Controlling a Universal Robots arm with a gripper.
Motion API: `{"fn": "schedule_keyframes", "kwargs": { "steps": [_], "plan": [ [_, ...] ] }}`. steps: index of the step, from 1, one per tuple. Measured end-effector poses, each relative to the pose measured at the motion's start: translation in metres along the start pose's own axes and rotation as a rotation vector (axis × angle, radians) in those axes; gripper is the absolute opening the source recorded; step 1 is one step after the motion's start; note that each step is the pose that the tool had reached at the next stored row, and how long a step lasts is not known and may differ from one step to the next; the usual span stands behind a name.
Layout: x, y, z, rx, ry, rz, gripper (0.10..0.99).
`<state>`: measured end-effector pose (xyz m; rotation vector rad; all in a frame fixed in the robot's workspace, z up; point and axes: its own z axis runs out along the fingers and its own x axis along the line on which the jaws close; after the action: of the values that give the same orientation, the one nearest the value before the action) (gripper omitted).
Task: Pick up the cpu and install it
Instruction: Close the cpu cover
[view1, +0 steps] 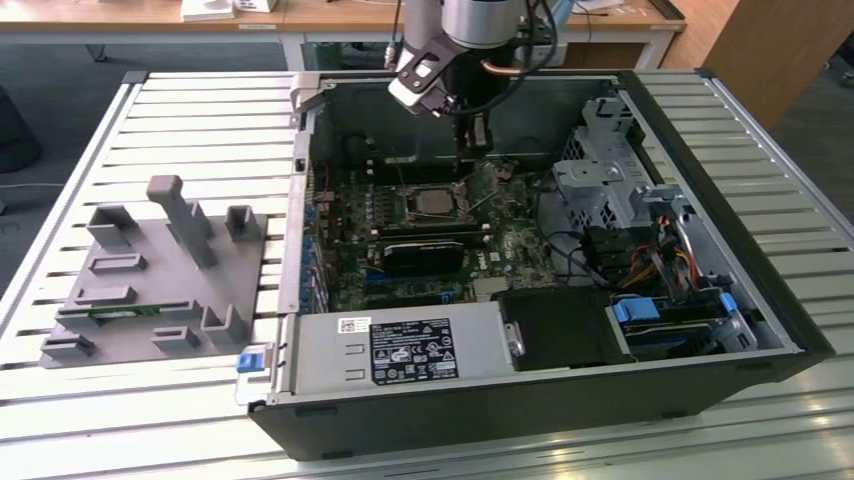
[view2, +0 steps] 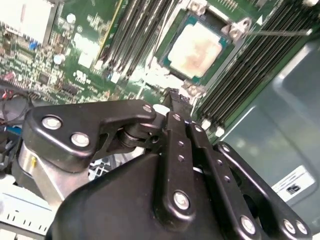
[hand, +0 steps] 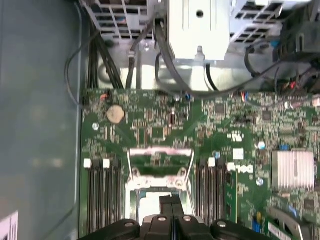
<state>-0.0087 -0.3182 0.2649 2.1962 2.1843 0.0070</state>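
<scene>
The cpu (view1: 430, 203) lies flat in the motherboard socket inside the open computer case (view1: 747, 250). Its silver-grey top (view2: 196, 47) shows in the second wrist view, ringed by the socket frame. In the first wrist view part of the cpu (hand: 146, 204) shows beside the fingertips, with the metal load plate (hand: 160, 170) standing open beyond it. My gripper (view1: 470, 148) hangs several centimetres above the board by the socket's open load plate. Its black fingers (view2: 176, 102) are pressed together and shut, with nothing seen between them.
A grey fixture block (view1: 147, 270) with posts sits on the slatted table at the exterior view's left, holding a green memory stick (view1: 120, 312). Inside the case are a power supply (view1: 400, 352), a metal drive cage (view1: 601, 170), cables (view1: 641, 262) and a black heatsink (view1: 427, 250).
</scene>
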Motion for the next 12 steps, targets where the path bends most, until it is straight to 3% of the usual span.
{"fn": "schedule_keyframes", "kwargs": {
  "steps": [7,12],
  "plan": [
    [0.0005,0.0194,0.0016,0.001,0.0001,-0.008,0.106],
    [0.0041,0.0283,0.0021,0.001,-0.0005,-0.008,0.106]
  ]
}}
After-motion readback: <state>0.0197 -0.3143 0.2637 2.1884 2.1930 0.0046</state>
